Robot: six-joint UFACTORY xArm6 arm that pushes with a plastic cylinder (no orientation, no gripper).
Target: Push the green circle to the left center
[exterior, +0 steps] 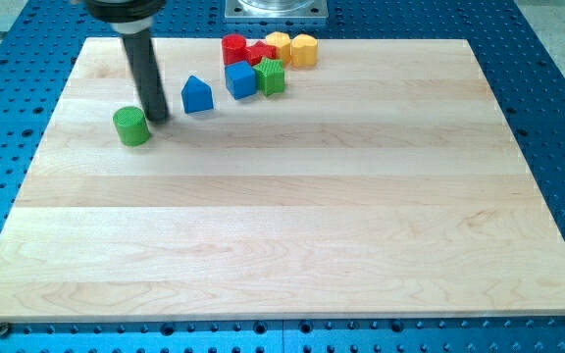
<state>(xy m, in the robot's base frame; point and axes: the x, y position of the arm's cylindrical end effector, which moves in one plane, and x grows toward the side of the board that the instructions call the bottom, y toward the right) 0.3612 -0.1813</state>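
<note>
Green circle (131,126) on bench (292,226), upper left area, near view's left edge but a bit in from it. My tip (157,120) just right of green circle, touching or nearly so, contact hard to tell. Rod dark, upright, running up out of view's top. No fingers on this rig, only the rod, so nothing open or closed to report.

Blue house block (197,95) right of tip, apart from it, standing alone. Cluster further right near view's top edge: blue cube (240,80) at front, green star block (271,75) touching its right side. Behind those, red cylinder (234,49), red block (260,52) of unclear shape tucked between, then two yellow blocks: yellow block (279,44) and yellow hexagon (304,49) furthest right. Cluster blocks packed close, most touching neighbours. Green circle well apart from cluster.

Bench pale wood, planks running left to right, lying on blue perforated base (557,118). Grey metal mount (277,10) at view's top centre, just behind cluster.
</note>
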